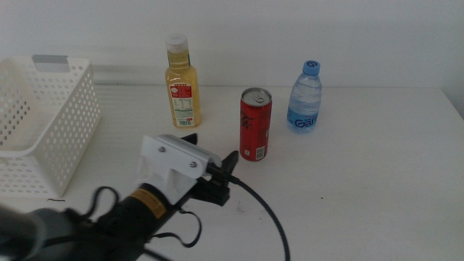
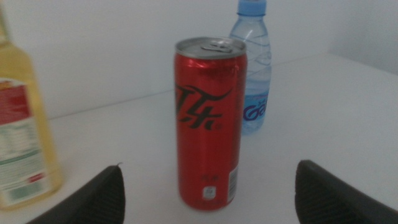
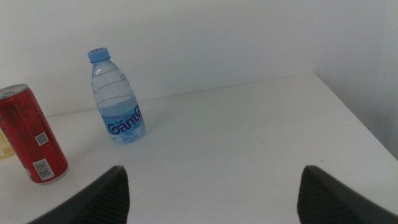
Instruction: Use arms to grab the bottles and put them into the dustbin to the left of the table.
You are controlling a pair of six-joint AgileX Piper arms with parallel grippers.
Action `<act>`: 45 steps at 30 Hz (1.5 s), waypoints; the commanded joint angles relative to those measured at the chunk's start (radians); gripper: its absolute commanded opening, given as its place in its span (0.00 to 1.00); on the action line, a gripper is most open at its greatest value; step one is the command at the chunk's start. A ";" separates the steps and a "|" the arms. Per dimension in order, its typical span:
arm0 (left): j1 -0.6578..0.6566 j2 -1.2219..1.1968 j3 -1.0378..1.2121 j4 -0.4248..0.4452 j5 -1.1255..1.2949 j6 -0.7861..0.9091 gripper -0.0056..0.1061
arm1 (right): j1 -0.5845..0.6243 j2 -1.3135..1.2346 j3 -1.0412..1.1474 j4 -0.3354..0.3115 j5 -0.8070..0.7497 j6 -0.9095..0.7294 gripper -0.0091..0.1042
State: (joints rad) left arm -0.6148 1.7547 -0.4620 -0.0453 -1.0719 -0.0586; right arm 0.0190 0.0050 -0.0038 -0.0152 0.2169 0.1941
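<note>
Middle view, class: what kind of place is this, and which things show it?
Probably a robot test bench: a bare white table, a robot arm's left gripper near three staged drinks, and a white perforated basket.

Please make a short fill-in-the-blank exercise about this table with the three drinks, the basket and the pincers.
1. The left pincer, jaws open, points at the red ____.
2. The yellow bottle has a ____ cap.
3. The white basket holds ____ of the drinks yet.
4. The water bottle stands on the table, apart from the right pincer, whose jaws are ____.

Missing words: can; white; none; open
</note>
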 commanded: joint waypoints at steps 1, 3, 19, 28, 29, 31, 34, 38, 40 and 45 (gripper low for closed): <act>-0.004 0.095 -0.038 0.020 -0.122 -0.038 0.89 | -0.009 -0.005 0.004 -0.008 -0.006 -0.007 0.90; -0.004 0.157 -0.071 0.020 -0.149 -0.064 0.89 | -0.009 -0.005 0.004 -0.008 -0.006 -0.007 0.90; -0.004 0.377 -0.372 0.026 -0.027 -0.068 0.89 | -0.009 -0.005 0.004 -0.008 -0.006 -0.007 0.90; -0.004 0.472 -0.514 0.030 0.032 -0.066 0.89 | -0.009 -0.005 0.004 -0.008 -0.006 -0.007 0.90; -0.004 0.480 -0.527 0.030 0.037 -0.066 0.89 | -0.009 -0.005 0.004 -0.008 -0.006 -0.007 0.90; -0.004 0.501 -0.556 0.027 0.044 -0.066 0.89 | -0.009 -0.005 0.004 -0.008 -0.006 -0.007 0.90; -0.004 0.523 -0.590 0.024 0.044 -0.066 0.89 | -0.009 -0.005 0.004 -0.008 -0.006 -0.007 0.90; -0.004 0.544 -0.619 0.020 0.047 -0.057 0.89 | -0.009 -0.005 0.004 -0.008 -0.006 -0.007 0.90; -0.004 0.544 -0.619 0.012 0.053 -0.026 0.88 | -0.009 -0.005 0.004 -0.008 -0.006 -0.007 0.90; 0.007 0.542 -0.619 0.012 0.053 -0.027 0.73 | -0.009 -0.005 0.004 -0.008 -0.006 -0.007 0.90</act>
State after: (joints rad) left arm -0.6158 2.2987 -1.0770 -0.0239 -1.0140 -0.0741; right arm 0.0190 0.0050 -0.0038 -0.0152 0.2169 0.1941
